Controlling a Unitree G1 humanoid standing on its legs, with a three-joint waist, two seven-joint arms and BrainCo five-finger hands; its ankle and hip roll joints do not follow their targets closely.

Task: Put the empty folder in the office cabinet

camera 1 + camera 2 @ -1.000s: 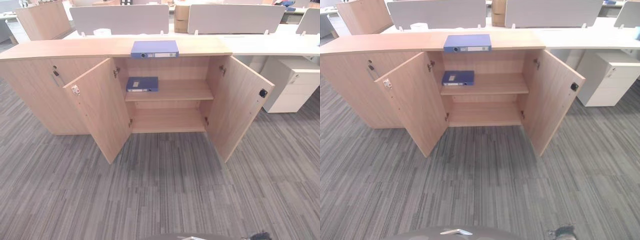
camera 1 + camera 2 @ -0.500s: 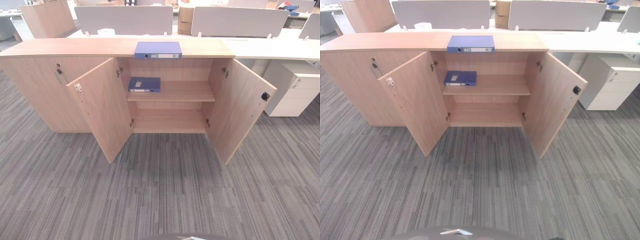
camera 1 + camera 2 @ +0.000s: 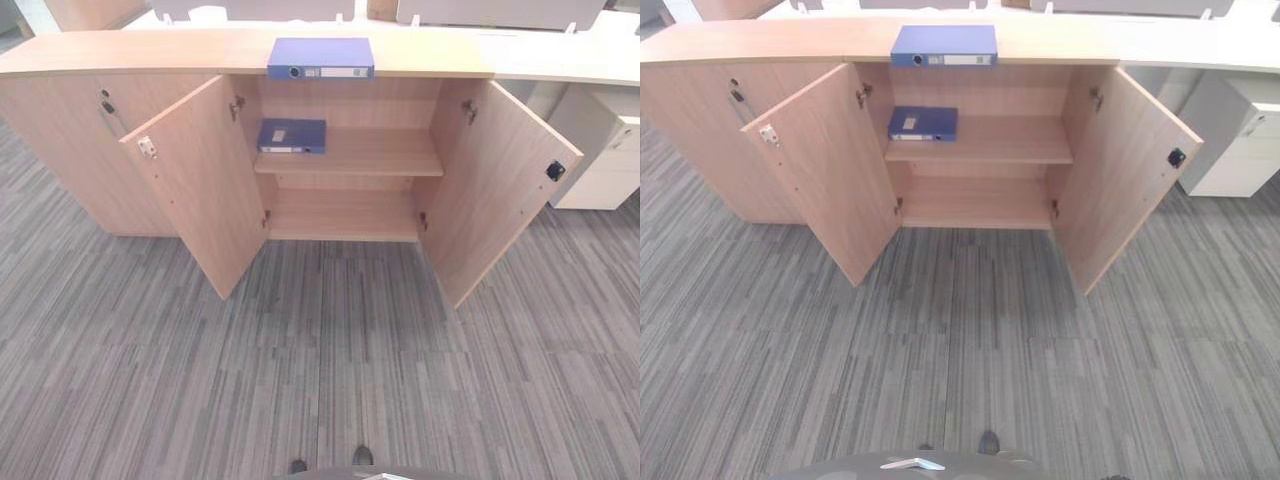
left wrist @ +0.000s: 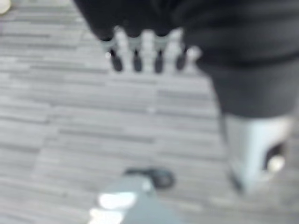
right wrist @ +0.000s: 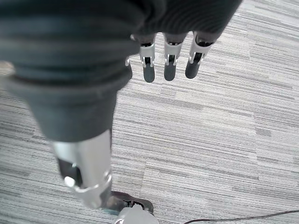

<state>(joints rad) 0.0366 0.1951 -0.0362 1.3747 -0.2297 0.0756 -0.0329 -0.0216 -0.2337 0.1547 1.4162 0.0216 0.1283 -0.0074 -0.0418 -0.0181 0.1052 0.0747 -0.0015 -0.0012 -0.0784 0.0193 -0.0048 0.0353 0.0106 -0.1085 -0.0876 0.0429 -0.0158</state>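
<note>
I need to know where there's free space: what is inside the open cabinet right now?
Inside the cabinet, one blue folder lies flat at the left of the upper shelf. The lower shelf looks bare, though its front corners are hidden behind the open doors.

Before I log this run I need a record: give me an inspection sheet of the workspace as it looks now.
Surface: grey striped carpet in front of the cabinet.
Job's things: wooden cabinet with both middle doors open; one blue folder lying flat on its top; a second blue folder flat on the upper shelf; lower shelf bare.
Clutter: nothing seen.
Hands: left hand and right hand hang over the carpet, fingers straight, holding nothing.
Cables: a thin black cable lies on the carpet.
Surroundings: white drawer unit to the cabinet's right; desks behind.
</note>
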